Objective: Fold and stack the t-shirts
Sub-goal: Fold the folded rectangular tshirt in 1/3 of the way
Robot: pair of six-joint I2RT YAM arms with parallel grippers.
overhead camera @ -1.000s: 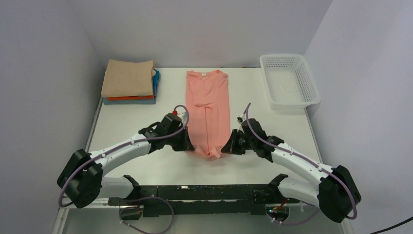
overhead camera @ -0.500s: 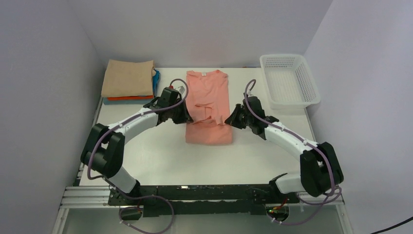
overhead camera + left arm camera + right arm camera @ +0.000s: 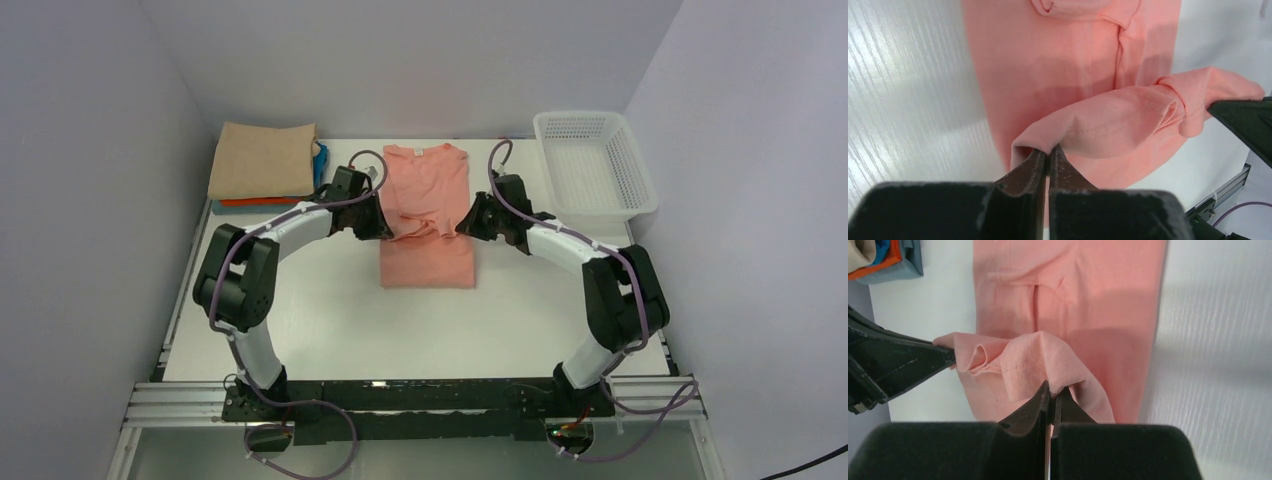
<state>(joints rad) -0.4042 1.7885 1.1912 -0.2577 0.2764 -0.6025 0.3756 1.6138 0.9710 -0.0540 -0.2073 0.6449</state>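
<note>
I'm reading this mostly off the overhead camera, where the plain salmon-pink cloth t-shirt [image 3: 428,190] lies lengthwise in the middle of the white table [image 3: 320,320]. Its collar is at the far end, and the small white neck label [image 3: 419,150] is little more than a speck. The shirt's near part is doubled back over its body, and the stitched hem [image 3: 1128,125] is lifted off the cloth between my two arms. From above, both sets of fingertips show past the wrist housings, but I judge the grip from the wrist cameras. There the left gripper [image 3: 1048,156] is pinched hard on the hem's left corner, jaws together with just the fabric between them. The right gripper [image 3: 1051,392] is clamped the same way on the right corner. Each wrist view loses its lower part to its own dark gripper body, and the shirt's far end runs out of frame. The hem sags between the two grips in a loose roll, and the cloth beneath it is in shadow. In the far left corner sits a stack with a tan folded shirt [image 3: 262,160] on top. The orange-red shirt [image 3: 266,201] under it shows only a thin edge and the blue shirt [image 3: 320,165] only a sliver, so I cannot count the layers. A white plastic mesh basket [image 3: 594,165] stands at the far right, well apart from the shirt.
</note>
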